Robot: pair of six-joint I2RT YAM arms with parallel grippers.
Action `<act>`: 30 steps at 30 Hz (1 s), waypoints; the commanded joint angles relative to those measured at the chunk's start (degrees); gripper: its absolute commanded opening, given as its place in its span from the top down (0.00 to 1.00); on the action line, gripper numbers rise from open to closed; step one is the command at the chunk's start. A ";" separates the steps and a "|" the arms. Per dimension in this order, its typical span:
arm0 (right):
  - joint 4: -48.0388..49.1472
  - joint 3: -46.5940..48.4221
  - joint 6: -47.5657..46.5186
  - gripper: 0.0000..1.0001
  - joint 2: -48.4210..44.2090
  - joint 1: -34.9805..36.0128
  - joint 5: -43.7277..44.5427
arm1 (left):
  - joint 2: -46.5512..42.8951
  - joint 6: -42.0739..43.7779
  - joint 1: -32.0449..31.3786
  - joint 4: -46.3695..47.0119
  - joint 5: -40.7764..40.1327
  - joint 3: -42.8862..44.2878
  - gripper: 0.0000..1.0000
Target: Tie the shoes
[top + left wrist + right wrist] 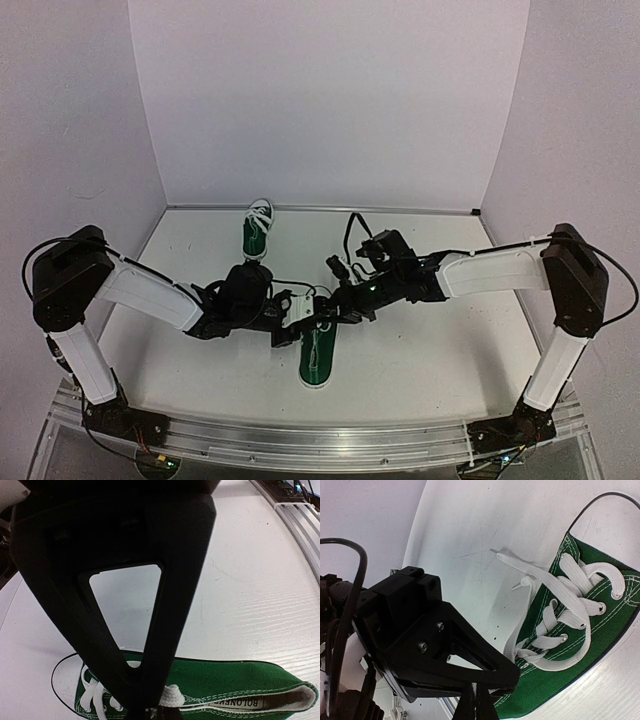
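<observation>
One dark green shoe (318,358) with white laces lies in the middle of the table, toe toward the back wall. It also shows in the left wrist view (235,685) and the right wrist view (555,680). The second shoe (257,228) stands at the back by the wall. My left gripper (298,320) and right gripper (337,305) meet over the near shoe's lacing. The left gripper (145,711) is shut, pinching a white lace (175,696). The right gripper (476,702) is shut with a sliver of white lace between its fingers. Two loose lace ends lie on the table.
White walls close the table at the back and sides. An aluminium rail (320,440) runs along the near edge and also shows in the left wrist view (300,520). Both arms stretch inward from the near corners, with cables (350,235) looping above the right wrist.
</observation>
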 commanded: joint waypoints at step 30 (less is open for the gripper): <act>1.12 0.46 -0.32 1.00 -0.96 -0.21 1.45 | -1.89 -0.03 16.71 -40.24 2.76 11.72 0.58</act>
